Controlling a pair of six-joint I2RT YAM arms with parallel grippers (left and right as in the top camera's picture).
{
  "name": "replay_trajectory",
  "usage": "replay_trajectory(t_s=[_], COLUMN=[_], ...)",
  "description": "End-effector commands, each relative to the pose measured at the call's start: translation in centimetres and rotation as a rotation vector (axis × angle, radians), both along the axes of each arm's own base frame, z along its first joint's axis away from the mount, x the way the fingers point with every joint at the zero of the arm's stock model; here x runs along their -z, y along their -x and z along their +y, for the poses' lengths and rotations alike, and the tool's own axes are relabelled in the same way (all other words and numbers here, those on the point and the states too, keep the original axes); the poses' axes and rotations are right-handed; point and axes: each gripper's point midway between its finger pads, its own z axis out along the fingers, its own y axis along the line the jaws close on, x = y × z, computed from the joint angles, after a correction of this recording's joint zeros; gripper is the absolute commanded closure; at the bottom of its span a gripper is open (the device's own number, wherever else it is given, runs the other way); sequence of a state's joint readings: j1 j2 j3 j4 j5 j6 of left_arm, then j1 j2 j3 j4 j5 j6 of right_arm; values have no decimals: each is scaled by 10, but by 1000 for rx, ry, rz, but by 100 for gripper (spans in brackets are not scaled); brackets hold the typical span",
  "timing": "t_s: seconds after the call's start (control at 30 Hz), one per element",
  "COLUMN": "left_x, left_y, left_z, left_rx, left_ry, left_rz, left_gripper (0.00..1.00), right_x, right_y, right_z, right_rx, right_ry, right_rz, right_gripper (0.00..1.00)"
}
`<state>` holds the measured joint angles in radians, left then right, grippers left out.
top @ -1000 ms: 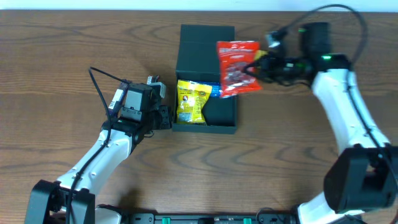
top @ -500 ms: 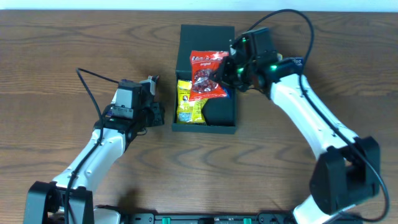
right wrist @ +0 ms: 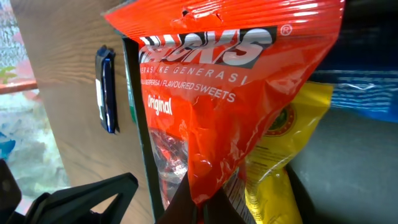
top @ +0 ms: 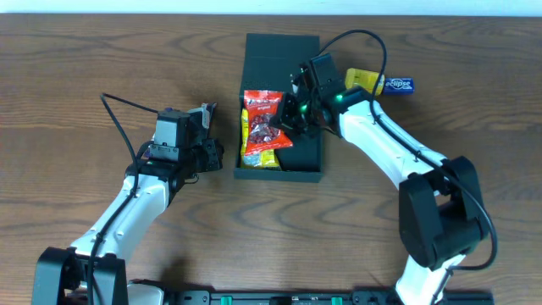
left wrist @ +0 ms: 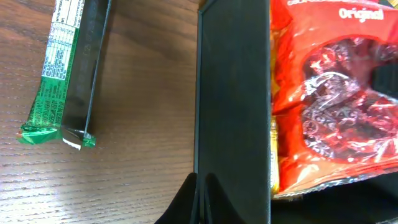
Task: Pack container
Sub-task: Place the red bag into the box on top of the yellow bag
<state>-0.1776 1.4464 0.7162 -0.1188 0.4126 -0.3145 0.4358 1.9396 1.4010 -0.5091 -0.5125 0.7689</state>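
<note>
The dark green container (top: pixel 306 157) stands open at the table's middle, its flap lid (top: pixel 282 49) folded back. My right gripper (top: pixel 290 116) is shut on a red snack packet (top: pixel 263 119) and holds it inside the container, over a yellow packet (top: pixel 257 155). In the right wrist view the red packet (right wrist: pixel 230 81) hangs from the jaws (right wrist: pixel 202 202), with the yellow packet (right wrist: pixel 280 155) and a blue packet (right wrist: pixel 367 93) beneath. My left gripper (top: pixel 223 160) is shut and empty, above the table just left of the container.
A green wrapped bar (left wrist: pixel 65 68) lies on the table left of the container. A yellow packet (top: pixel 364 81) and a blue gum pack (top: pixel 398 85) lie to the right of the lid. The table's back edge is just behind the lid.
My right gripper has carried the red packet from the container's right side leftward and down into it, over the yellow packet. The left arm has barely moved.
</note>
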Motion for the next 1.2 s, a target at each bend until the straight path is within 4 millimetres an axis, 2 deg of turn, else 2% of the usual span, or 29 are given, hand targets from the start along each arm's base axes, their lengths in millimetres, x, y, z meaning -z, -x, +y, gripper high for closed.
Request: replay_trajectory(t_s=[0.0, 0.2, 0.47, 0.57, 0.7, 0.77, 0.9, 0.97, 1.03, 1.07, 1.13, 1.17], left_x=[-4, -4, -4, -5, -5, -5, -5, -5, -5, -5, -5, -5], left_y=[-1, -1, 0, 0, 0, 0, 0, 0, 0, 0, 0, 0], left_z=[0, 0, -1, -3, -3, -3, -3, -3, -3, -3, -3, -3], left_rx=[2, 2, 6, 12, 12, 12, 13, 13, 13, 13, 12, 12], left_ry=[8, 8, 15, 22, 23, 23, 23, 23, 23, 23, 23, 23], left_rz=[-11, -11, -10, -9, -9, -9, -9, -9, -9, -9, -9, -9], left_gripper=[94, 94, 94, 94, 94, 94, 94, 94, 94, 94, 94, 94], right_x=[15, 21, 23, 20, 8, 0, -18, -29, -43, -53, -69, -76], right_y=[10, 17, 19, 20, 18, 17, 17, 19, 20, 20, 20, 19], right_z=[11, 20, 18, 20, 14, 7, -8, -14, -17, -18, -18, -18], right_rx=[-38, -26, 2, -8, -24, -20, -10, -11, -17, -25, -38, -43], right_ry=[4, 2, 6, -12, -31, -28, -15, -12, -19, -26, -35, -37], right_rz=[31, 71, 105, 110, 94, 80, 52, 31, 2, -29, -85, -116], right_gripper=[98, 99, 97, 56, 40, 25, 13, 12, 17, 27, 61, 75])
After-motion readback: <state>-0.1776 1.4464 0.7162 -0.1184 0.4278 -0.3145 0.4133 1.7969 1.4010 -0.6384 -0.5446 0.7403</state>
